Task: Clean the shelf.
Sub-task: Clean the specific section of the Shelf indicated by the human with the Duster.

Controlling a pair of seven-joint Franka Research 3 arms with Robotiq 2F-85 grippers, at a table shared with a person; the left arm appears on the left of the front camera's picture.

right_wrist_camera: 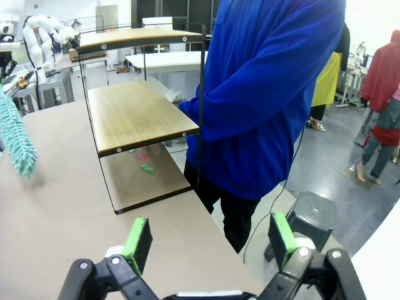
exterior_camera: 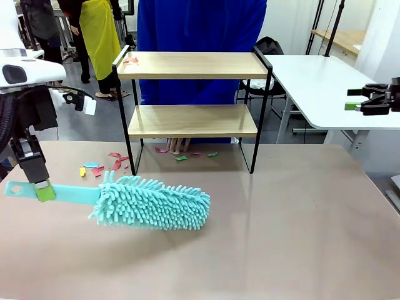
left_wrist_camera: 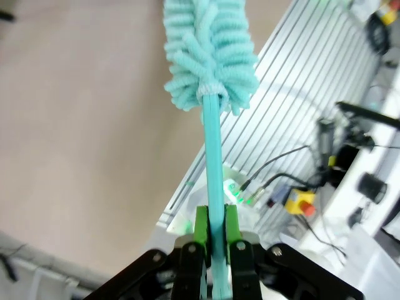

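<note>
— Where's your shelf [exterior_camera: 194, 65]?
— Twelve o'clock on the bench [exterior_camera: 281, 225], upright. Coloured paper scraps [exterior_camera: 94, 170] lie on the bench around its nine o'clock leg and under it.
— Your left hand [exterior_camera: 44, 189]?
— Nine o'clock, clamped tight on the flat handle of a teal duster [exterior_camera: 153, 203]. The fluffy head is held up over the bench, seven o'clock of the shelf.
— Your right hand [exterior_camera: 357, 100]?
— Two o'clock, off the bench, fingers spread wide, holding nothing.

Bright, even light, soft shadow under my duster [exterior_camera: 150, 203] on the tabletop [exterior_camera: 281, 219]; wrist views bend at the edges, bit blurry.
</note>
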